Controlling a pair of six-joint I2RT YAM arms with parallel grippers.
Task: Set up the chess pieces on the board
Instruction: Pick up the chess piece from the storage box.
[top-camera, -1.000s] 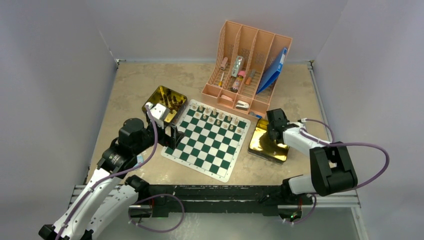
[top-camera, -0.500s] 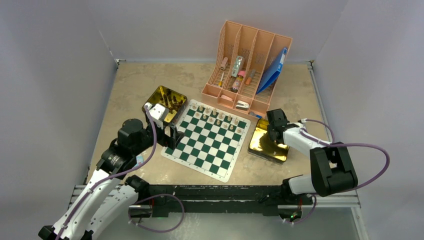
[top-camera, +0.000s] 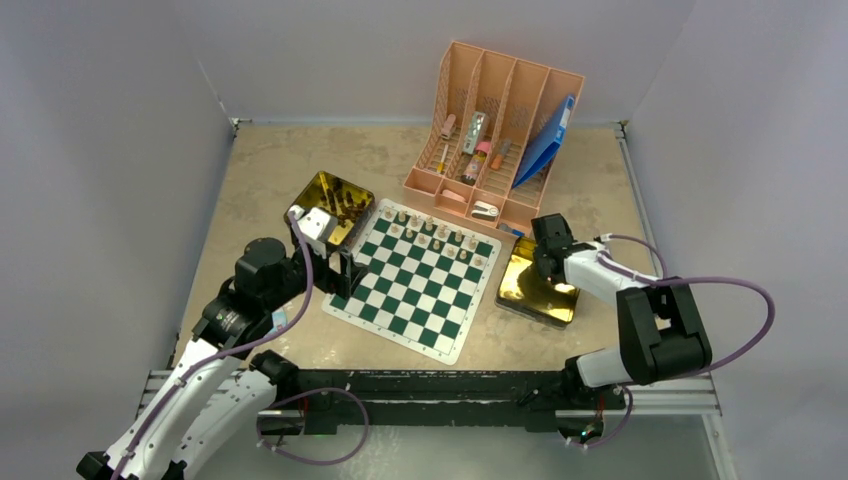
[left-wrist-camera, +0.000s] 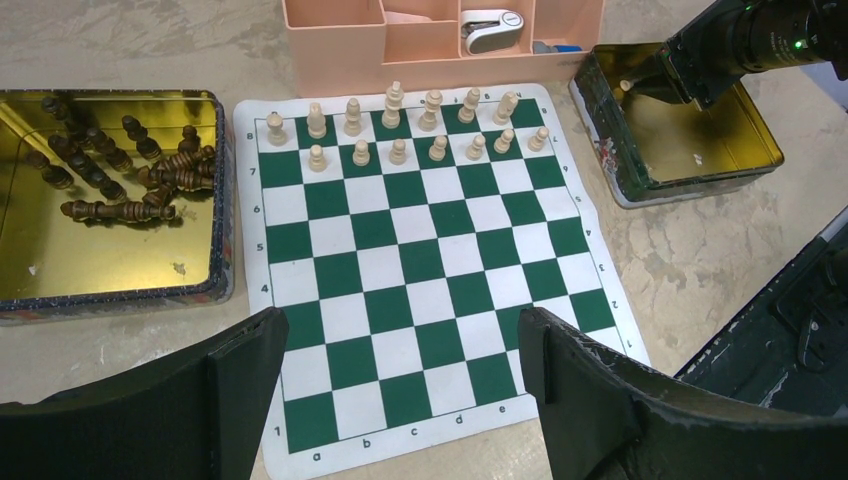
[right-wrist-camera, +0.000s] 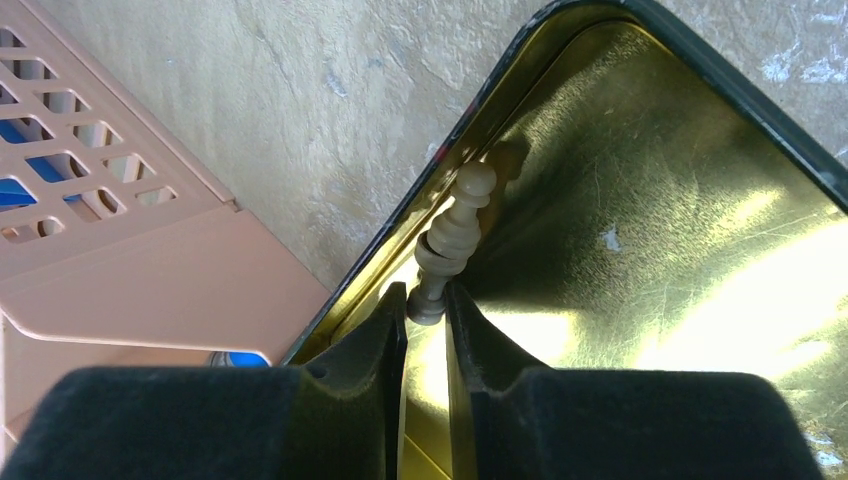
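**A:** Mottled beige desk (top-camera: 270, 170), pale walls on three sides. What is the right claw (right-wrist-camera: 425, 305) doing?

**B:** It is closing on the narrow top of a tan piece (right-wrist-camera: 455, 235). Both pads are at the top end, and the piece points away from them along the wall of the right tin (right-wrist-camera: 700, 200), in its corner. I cannot tell whether the piece is lifted off the gold floor.

**A:** And around that tin?

**B:** It sits just beside the board's (left-wrist-camera: 420, 260) right edge, with the pink organizer (top-camera: 495, 130) just behind it.

**A:** The left claw (left-wrist-camera: 400, 330)?

**B:** It is released, with its fingers spread wide and nothing between them. It hovers over the board's near left edge.

**A:** Where are the other pieces?

**B:** The tan pieces (left-wrist-camera: 400, 125) stand upright on the board's two far rows, next to the organizer. The dark pieces (left-wrist-camera: 130, 180) lie in a heap in the left tin (left-wrist-camera: 60, 260), which touches the board's left border. The rest of the green and white squares carry nothing.
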